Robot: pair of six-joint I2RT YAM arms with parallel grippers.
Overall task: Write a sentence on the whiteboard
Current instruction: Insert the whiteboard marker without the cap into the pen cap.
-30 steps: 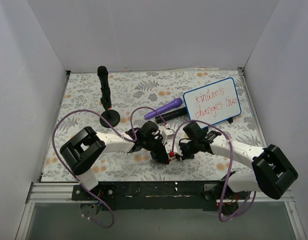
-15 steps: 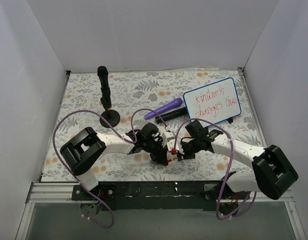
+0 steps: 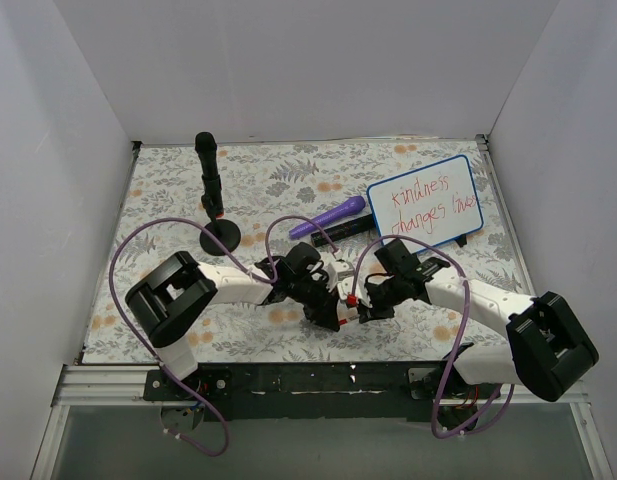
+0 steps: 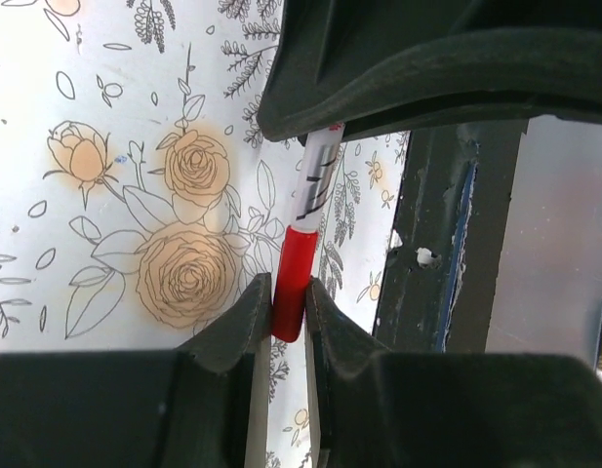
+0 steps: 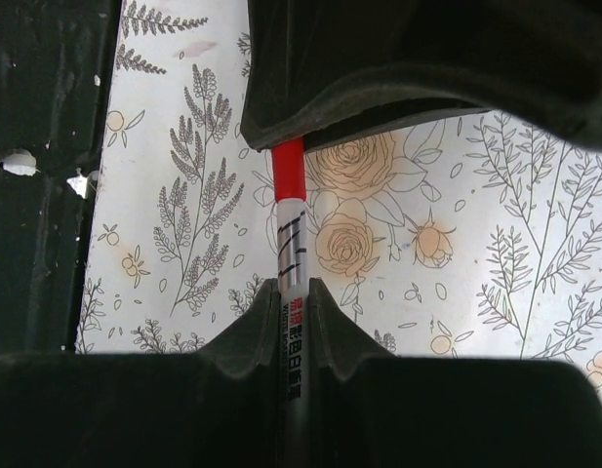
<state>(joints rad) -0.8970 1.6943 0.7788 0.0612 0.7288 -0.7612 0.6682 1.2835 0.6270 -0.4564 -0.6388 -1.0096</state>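
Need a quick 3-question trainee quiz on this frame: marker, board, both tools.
1. True or false: the whiteboard is blank.
2. Which part of the red marker does the left tool pinch? A) white barrel B) red end C) nothing
3. Fill in: the right tool is shut on the marker's white ____.
Key: 1 false, a red sentence is written on it; 2 B; 3 barrel.
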